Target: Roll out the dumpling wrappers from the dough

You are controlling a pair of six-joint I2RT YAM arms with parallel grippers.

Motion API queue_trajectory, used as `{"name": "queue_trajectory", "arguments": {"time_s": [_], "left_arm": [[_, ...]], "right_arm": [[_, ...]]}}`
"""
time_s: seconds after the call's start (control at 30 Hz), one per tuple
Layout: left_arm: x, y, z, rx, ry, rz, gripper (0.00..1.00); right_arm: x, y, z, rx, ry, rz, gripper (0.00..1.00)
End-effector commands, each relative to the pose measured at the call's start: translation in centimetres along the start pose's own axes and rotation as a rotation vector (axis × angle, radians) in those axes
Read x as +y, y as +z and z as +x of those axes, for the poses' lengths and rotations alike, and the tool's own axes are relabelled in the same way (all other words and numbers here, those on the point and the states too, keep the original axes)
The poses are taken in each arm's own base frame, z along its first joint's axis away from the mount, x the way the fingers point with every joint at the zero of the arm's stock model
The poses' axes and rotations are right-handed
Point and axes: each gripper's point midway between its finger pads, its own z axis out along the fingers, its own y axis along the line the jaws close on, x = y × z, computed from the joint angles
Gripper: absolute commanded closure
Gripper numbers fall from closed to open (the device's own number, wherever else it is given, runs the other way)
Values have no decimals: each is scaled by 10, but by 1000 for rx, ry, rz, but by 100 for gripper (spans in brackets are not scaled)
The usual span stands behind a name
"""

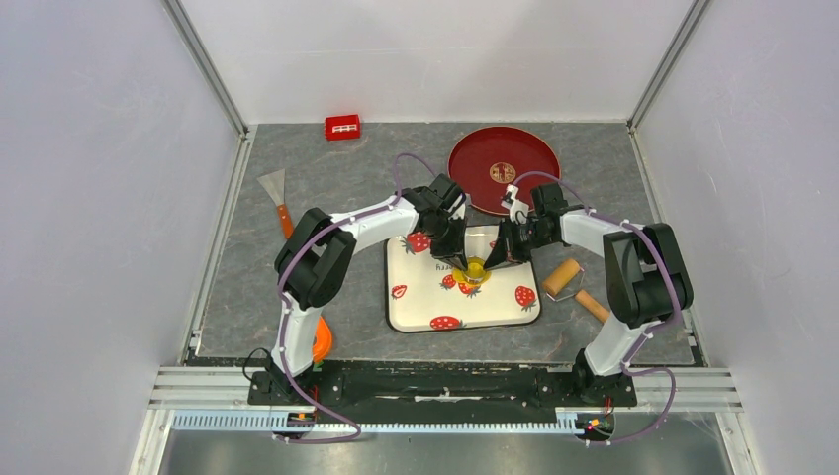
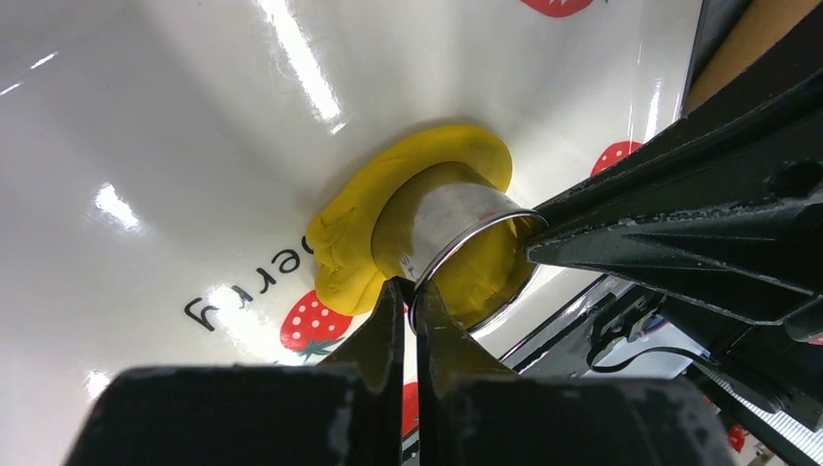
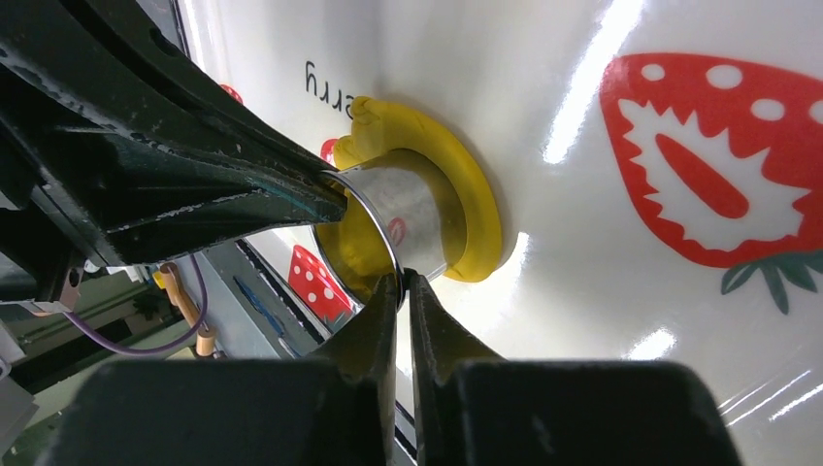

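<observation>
Dough [image 2: 345,233] partly behind steel ring [image 2: 448,216]

Grey stone-patterned surface [image 1: 326,297] carrying a white strawberry-print mat [image 1: 485,309] at centre, on which a metal ring cutter [image 2: 456,218] stands upright. Far side: a round red plate [image 1: 475,148] with a gold emblem at its middle, just beyond the mat's far right corner, and a small red box [image 1: 342,127] near the far left corner. Left of the mat, a scraper [image 1: 276,193] with a wooden handle; right of it, a tan wooden roller [image 1: 562,277]; at the near left edge, an orange object [image 1: 323,341], partly hidden.
</observation>
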Motion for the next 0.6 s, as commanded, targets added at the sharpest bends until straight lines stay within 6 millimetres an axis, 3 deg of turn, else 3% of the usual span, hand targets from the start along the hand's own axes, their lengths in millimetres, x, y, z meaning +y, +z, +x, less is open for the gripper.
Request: {"name": "queue_trajectory", "arguments": {"time_s": [0.0,0.57], "left_arm": [[16,12,1,28,-26,-50,98],[48,27,23,118,-51,-157,98]], "right_arm": [[-14,6,4,17,0,52,97],[-51,15,39,120,-41,226,100]]}}
